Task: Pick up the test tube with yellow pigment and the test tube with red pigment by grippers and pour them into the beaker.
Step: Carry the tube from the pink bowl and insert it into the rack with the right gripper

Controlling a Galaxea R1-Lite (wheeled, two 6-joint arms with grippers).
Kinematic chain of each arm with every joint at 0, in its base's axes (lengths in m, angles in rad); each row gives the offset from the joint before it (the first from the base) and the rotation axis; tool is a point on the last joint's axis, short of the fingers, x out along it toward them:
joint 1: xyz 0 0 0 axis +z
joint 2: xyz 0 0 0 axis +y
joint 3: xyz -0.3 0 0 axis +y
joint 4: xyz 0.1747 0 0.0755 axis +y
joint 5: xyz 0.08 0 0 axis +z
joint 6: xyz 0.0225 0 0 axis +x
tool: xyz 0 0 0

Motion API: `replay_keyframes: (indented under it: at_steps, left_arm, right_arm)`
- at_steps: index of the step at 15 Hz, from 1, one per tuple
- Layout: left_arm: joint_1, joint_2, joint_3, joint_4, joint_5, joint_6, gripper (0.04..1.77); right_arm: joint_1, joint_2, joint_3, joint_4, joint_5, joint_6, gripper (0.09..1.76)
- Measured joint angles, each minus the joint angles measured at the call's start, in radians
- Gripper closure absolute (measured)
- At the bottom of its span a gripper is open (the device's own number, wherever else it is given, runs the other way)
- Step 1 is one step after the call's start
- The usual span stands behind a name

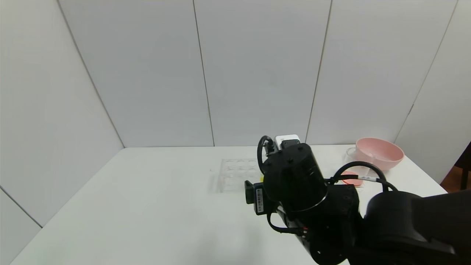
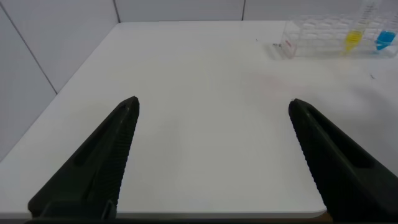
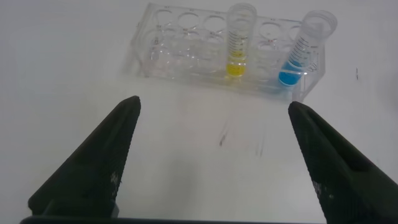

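The test tube with yellow pigment [image 3: 237, 45] stands upright in a clear rack [image 3: 186, 50], next to a blue-liquid tube [image 3: 303, 48]. My right gripper [image 3: 212, 106] is open and empty, hovering over the table a short way in front of the rack, roughly facing the yellow tube. In the head view the right wrist [image 1: 290, 176] hides its fingers and most of the rack [image 1: 235, 171]. My left gripper [image 2: 214, 102] is open and empty over bare table, with the rack [image 2: 323, 37] far off. The red tube is not in view. A clear glass vessel with red at its base [image 1: 351, 179], seemingly the beaker, stands by the bowl.
A pink bowl [image 1: 379, 152] sits at the back right of the white table [image 1: 147, 206]. White wall panels close in the back and left. The table's left half is open surface. The left arm does not show in the head view.
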Motion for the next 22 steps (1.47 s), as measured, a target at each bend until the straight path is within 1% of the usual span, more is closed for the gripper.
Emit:
replay_keyframes:
  at_steps: [2,4,6,10,17,22]
  left_arm:
    - [0.000,0.000,0.000,0.000,0.000,0.000,0.09]
    - [0.000,0.000,0.000,0.000,0.000,0.000,0.09]
    - [0.000,0.000,0.000,0.000,0.000,0.000,0.09]
    - [0.000,0.000,0.000,0.000,0.000,0.000,0.09]
    - [0.000,0.000,0.000,0.000,0.000,0.000,0.09]
    - [0.000,0.000,0.000,0.000,0.000,0.000,0.09]
  right_arm:
    - [-0.002,0.067,-0.065,-0.004,-0.044,0.001,0.15]
    - [-0.007,0.130,-0.123,-0.012,-0.062,0.000,0.15]
    - [-0.017,0.181,-0.167,-0.015,-0.062,-0.002,0.15]
    - [-0.043,0.249,-0.211,-0.023,-0.044,-0.002,0.15]
    - [-0.120,0.374,-0.351,-0.046,-0.044,-0.011,0.14]
    - [-0.149,0.445,-0.453,-0.044,-0.045,-0.056,0.14]
